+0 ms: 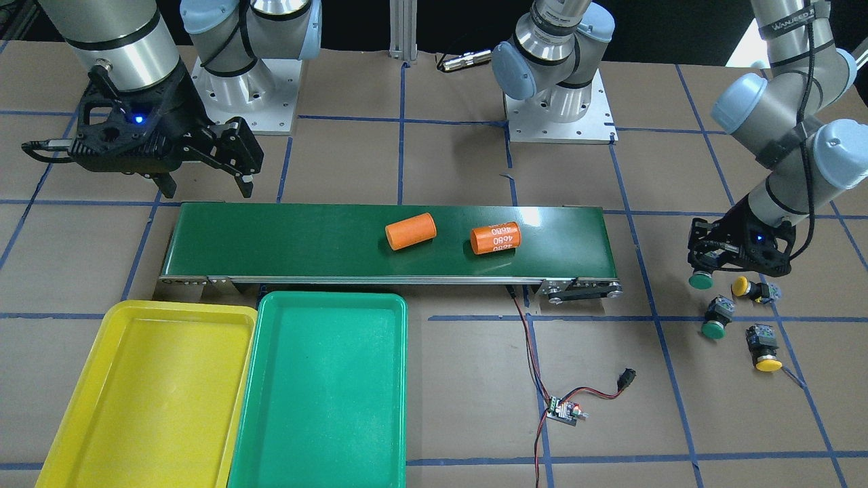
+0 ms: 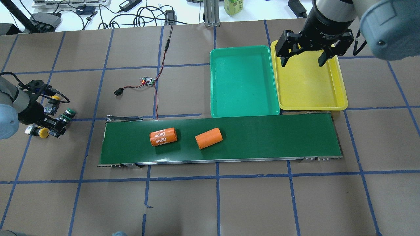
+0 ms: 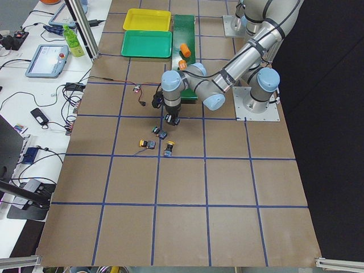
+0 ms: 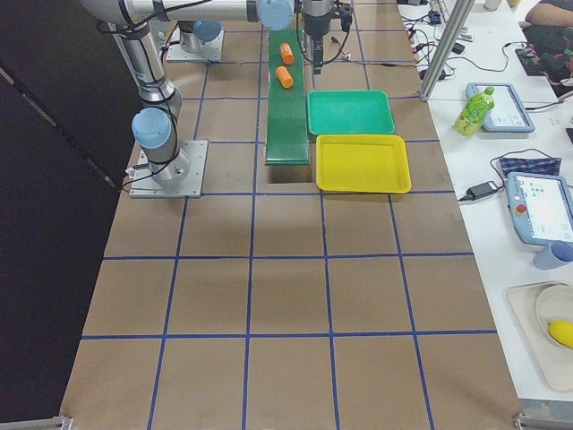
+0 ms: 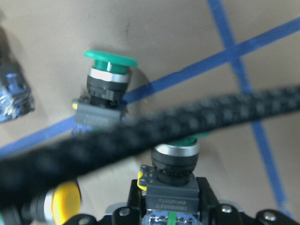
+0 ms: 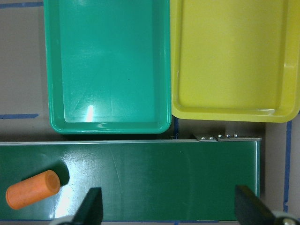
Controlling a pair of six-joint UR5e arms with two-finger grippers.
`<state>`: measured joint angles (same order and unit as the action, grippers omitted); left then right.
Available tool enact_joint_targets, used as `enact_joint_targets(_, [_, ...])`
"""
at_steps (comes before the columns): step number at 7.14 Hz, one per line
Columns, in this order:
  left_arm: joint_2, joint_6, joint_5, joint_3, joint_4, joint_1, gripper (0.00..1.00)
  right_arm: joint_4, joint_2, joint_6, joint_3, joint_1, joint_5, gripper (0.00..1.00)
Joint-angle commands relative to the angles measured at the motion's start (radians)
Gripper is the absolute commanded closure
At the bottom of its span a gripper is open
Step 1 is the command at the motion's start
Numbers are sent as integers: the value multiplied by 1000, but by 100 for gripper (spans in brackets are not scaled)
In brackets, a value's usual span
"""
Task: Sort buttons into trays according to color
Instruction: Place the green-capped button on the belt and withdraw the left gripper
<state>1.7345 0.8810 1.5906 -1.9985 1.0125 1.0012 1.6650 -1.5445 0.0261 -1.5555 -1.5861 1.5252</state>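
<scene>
Starting at the left, the left gripper [image 1: 701, 268] is seen clamped on a green button [image 5: 173, 161], gripped by its body close to the table [image 2: 183, 203]; whether it touches cannot be told. A yellow button [image 1: 743, 286], a second green button [image 1: 714, 328] and a second yellow button [image 1: 767, 362] are laid just beside it, apart from one another. Further right, a marked cylinder [image 2: 163, 136] and a plain cylinder [image 2: 208, 138] are found lying on the belt [image 2: 279, 137]. Past the belt, the green tray [image 2: 242, 82] and yellow tray [image 2: 308, 88] are set side by side, well apart from all buttons. The right gripper [image 2: 303, 59] is held raised near the belt's right end, jaws spread wide, nothing gripped.
</scene>
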Motion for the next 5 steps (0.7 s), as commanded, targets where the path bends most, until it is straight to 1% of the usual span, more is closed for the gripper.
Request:
enact_joint_targets(1, [-100,-266,-1,-5,78,150,100,-2,0,0,0,0,0,0])
enact_joint_targets(2, [-140,-419,-10,-5,139,231,100,-2,1,-2,0,0,0,0])
enact_joint_targets(4, [-145,-734,-11,-29,143,417,100,-2,0,0,0,0,0,0])
enact_joint_targets(5, [-148,-846,-12,-60,143,477,100,-4,1,-2,0,0,0,0])
